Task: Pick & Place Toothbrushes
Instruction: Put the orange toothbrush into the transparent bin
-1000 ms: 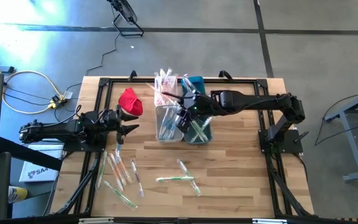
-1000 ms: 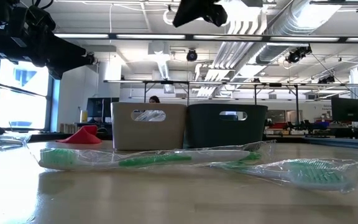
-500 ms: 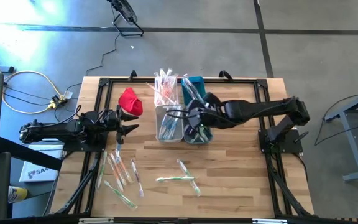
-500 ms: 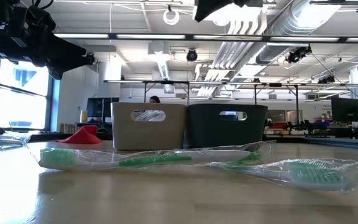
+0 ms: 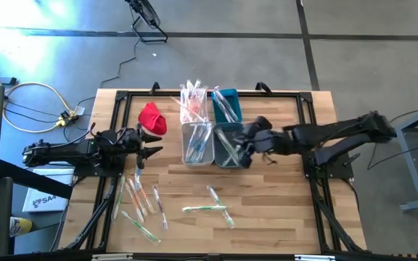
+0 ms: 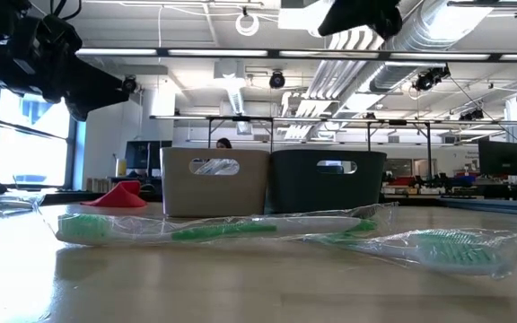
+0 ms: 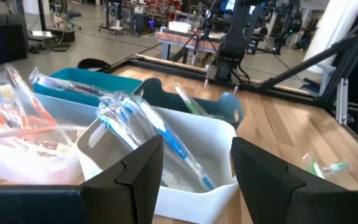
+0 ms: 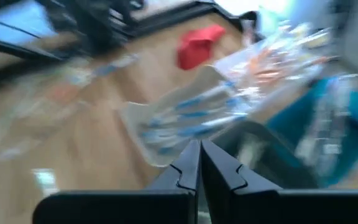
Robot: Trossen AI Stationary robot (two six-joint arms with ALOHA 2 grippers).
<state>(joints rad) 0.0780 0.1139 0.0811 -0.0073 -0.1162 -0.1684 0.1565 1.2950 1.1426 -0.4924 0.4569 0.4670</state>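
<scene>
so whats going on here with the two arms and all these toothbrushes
The robot is sorting wrapped toothbrushes from the table into bins. The right gripper hangs beside the dark teal bin, jaws shut and holding nothing. The left gripper waits near the red cloth, jaws open and empty. Several toothbrushes lie loose on the table; others already fill the bins.

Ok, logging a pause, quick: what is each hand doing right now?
Left hand: open, holding nothing, beside the white bin.
Right hand: closed, empty, over the bins.
</scene>
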